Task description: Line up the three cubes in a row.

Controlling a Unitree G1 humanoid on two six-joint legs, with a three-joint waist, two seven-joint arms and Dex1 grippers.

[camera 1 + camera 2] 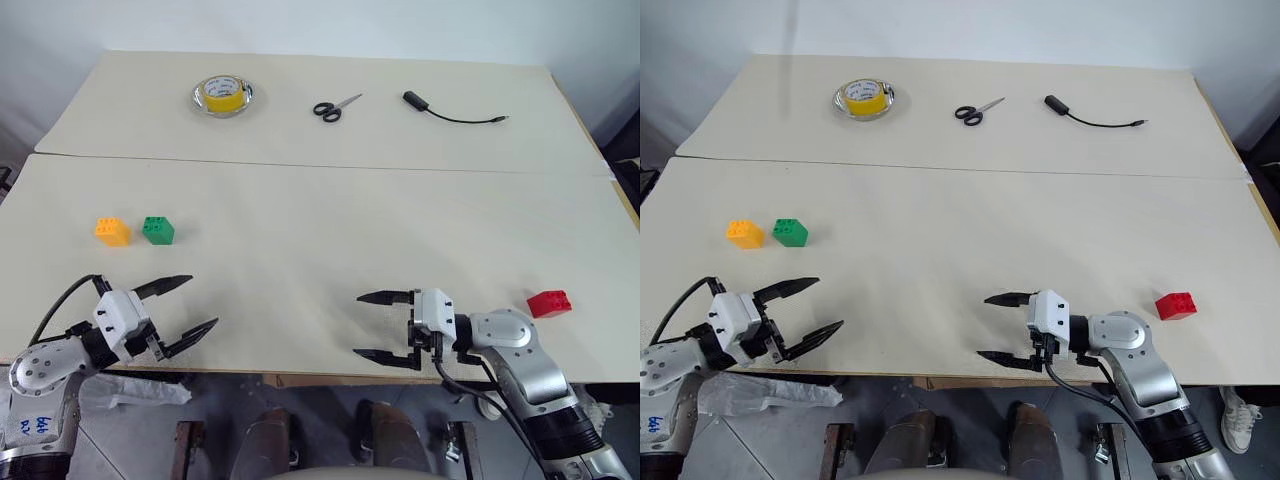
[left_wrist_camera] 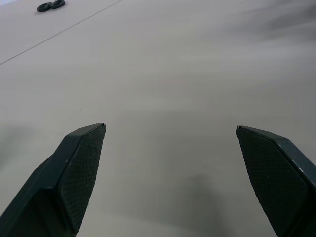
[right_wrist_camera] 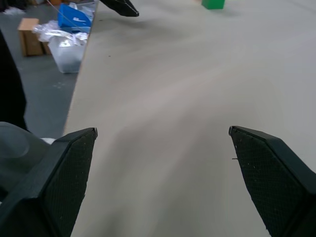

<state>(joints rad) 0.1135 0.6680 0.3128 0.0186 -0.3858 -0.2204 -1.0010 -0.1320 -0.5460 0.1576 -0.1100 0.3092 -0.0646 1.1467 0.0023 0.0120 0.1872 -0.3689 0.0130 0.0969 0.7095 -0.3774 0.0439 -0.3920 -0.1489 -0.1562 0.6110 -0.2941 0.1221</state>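
Two cubes are sitting side by side at the table's [image 1: 300, 250] left, orange cube [image 1: 112, 231] just beside green cube [image 1: 157, 230], while the red cube [image 1: 549, 303] is lying well apart near the right edge. Both claws are hovering over the near edge, fingers spread wide and gripping nothing: left gripper [image 1: 188, 307] pointing inward, right gripper [image 1: 371, 326] facing it. Wide bare tabletop is stretching between them. Tape roll [image 1: 223, 95], scissors [image 1: 334, 108] and cable [image 1: 450, 111] are resting along the far side.
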